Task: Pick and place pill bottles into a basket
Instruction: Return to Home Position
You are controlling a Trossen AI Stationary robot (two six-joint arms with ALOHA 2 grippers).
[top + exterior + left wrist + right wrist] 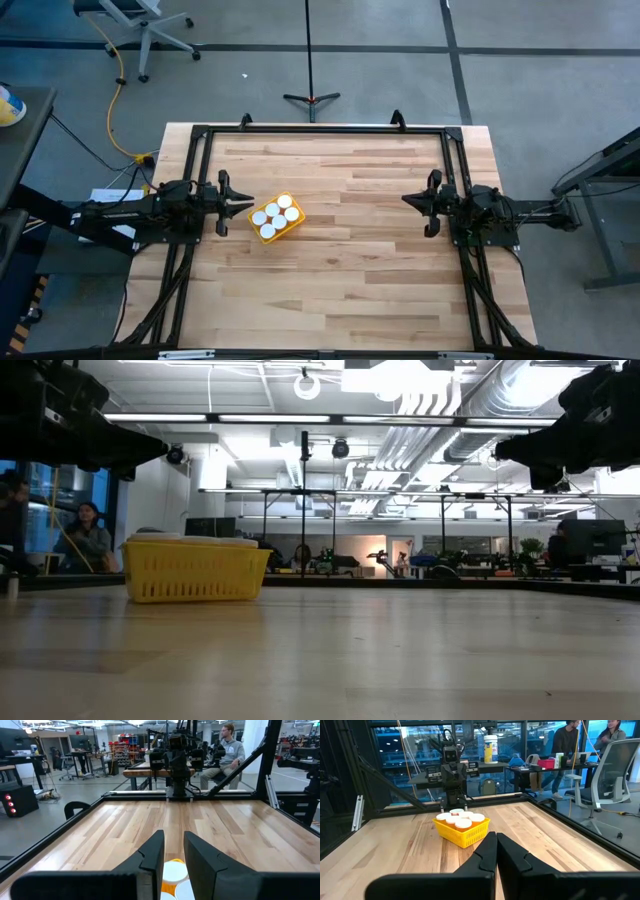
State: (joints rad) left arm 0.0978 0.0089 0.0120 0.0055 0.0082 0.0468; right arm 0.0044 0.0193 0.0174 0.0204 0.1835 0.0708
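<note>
Yellow plastic showing left of centre in the high view: reading it as the basket [268,238], resting on the bench [360,260] and carrying the pill bottles [275,215] as six white caps packed inside, with none lying loose on the wood. Noting its long axis running skewed to the planks, rising from lower left toward upper right. Finding the left gripper [244,203] just beside the basket's left-hand corner and pointing at it, though well clear of it, high above the rim. Seeing, in the left wrist view, its fingers [150,857] standing a narrow slot apart around nothing, with white caps peeking through that slot directly ahead and below. Placing the right gripper [408,199] well apart at centre right, facing the basket across bare wood, its fingers [515,855] pressed together and empty. Judging the left arm far the nearer of the two, but judging its retreat as no delicate one: pulling straight back toward the frame's left edge, away from the corner, its fingers too high above the rim to nudge the basket.
</note>
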